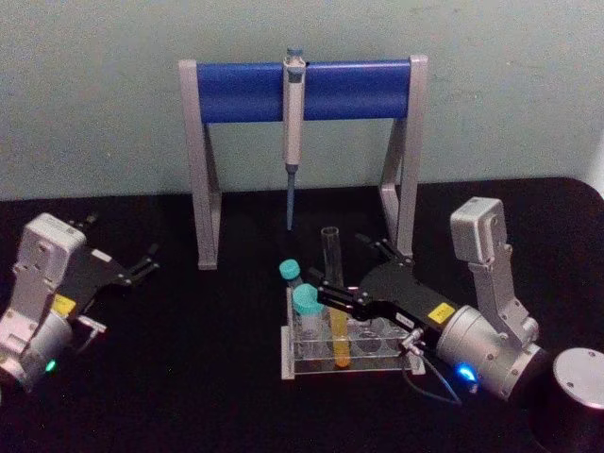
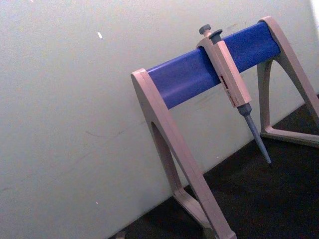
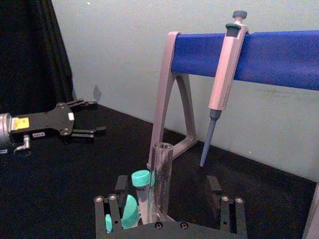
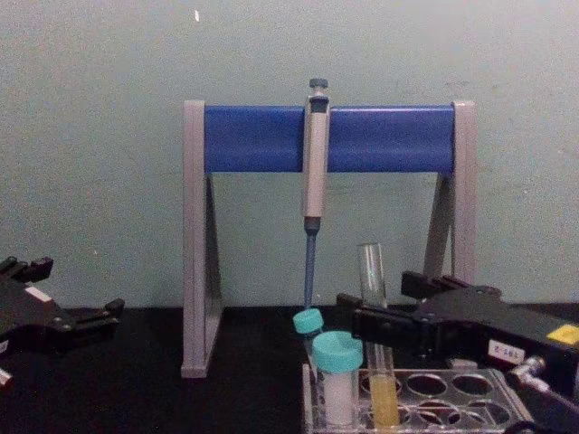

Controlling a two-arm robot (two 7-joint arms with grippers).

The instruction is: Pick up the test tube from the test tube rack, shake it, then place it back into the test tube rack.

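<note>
Yellow-orange liquid fills the lower part of the test tube (image 1: 330, 247), which stands upright in the clear test tube rack (image 1: 377, 363) on the black table (image 1: 189, 377), just beside two teal-capped vials (image 1: 305, 300). My right gripper (image 1: 342, 266) is level with the tube's middle, fingers spread to either side and not clamped on the glass. My left gripper (image 1: 149, 261) rests well off to the left, fingers apart, holding nothing. Behind the rack, a pipette (image 1: 293, 123) hangs from the grey-and-blue pipette stand (image 1: 245, 90).
</note>
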